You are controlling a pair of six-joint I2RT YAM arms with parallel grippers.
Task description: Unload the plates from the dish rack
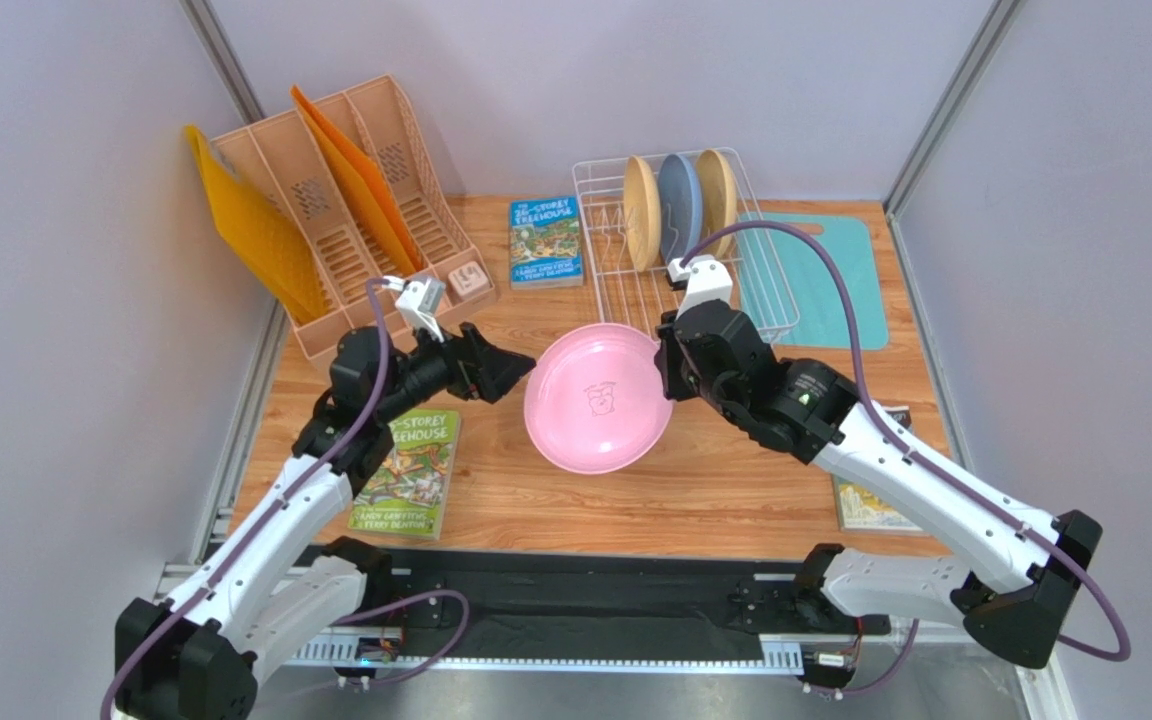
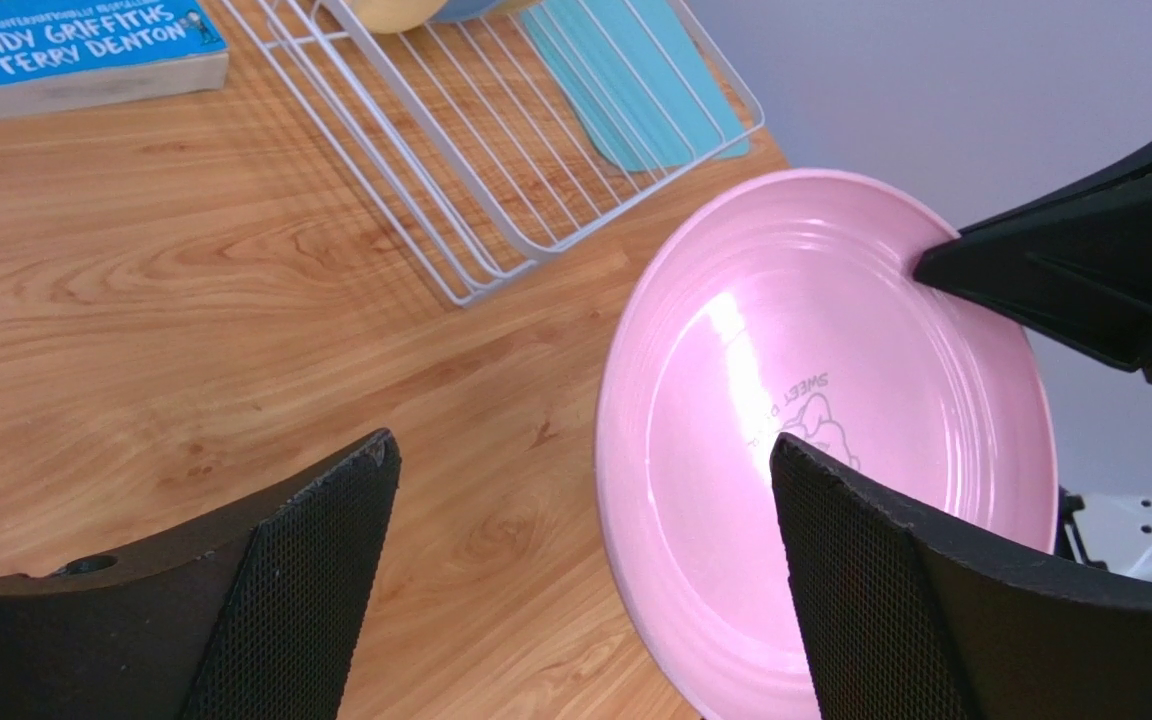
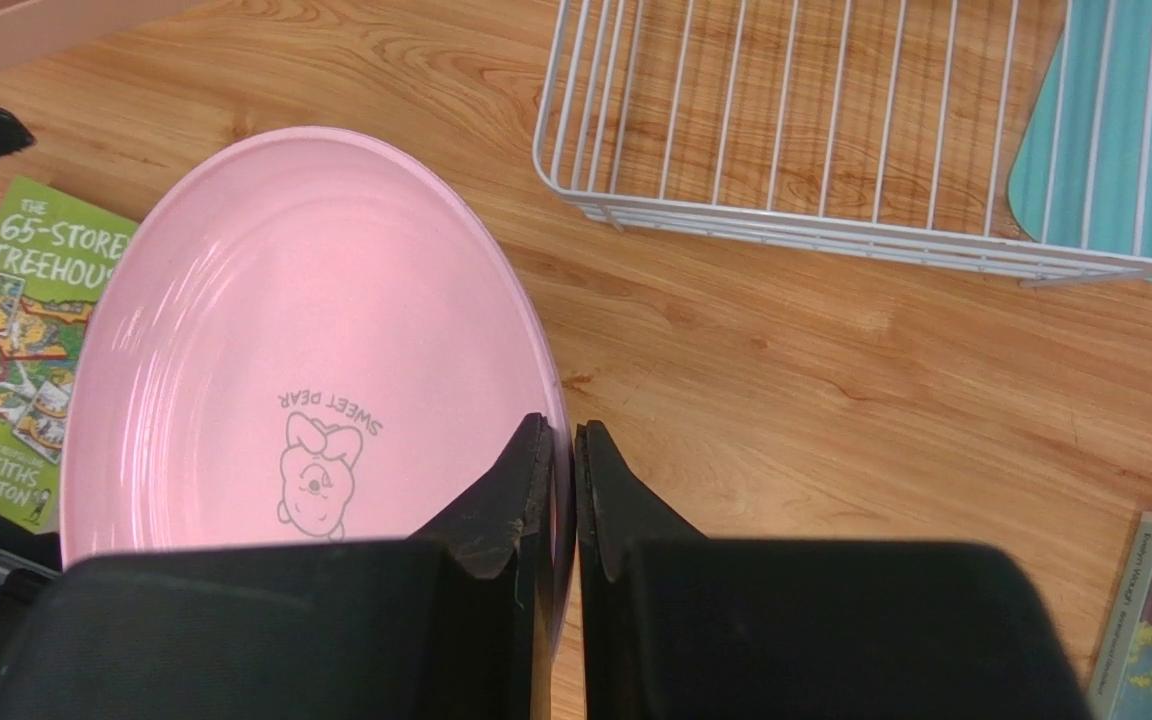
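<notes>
One pink plate (image 1: pixel 597 398), out of the rack (image 1: pixel 605 225), hangs tilted over mid-table, its rim pinched at 3 o'clock by the right gripper (image 3: pixel 567 435). Left gripper (image 1: pixel 519 368), spread wide and empty, sits at 9 o'clock, probably to receive it. Three plates (image 1: pixel 678 200) stand racked at 12 o'clock.

Left arm: stretched forward, angled inward.
Left gripper (image 1: pixel 512 368): fingers held spread wide.
Right arm: bent, angled inward.
Right gripper (image 3: pixel 564 438): fingers pressed together on the pink plate (image 3: pixel 282 345) rim.
</notes>
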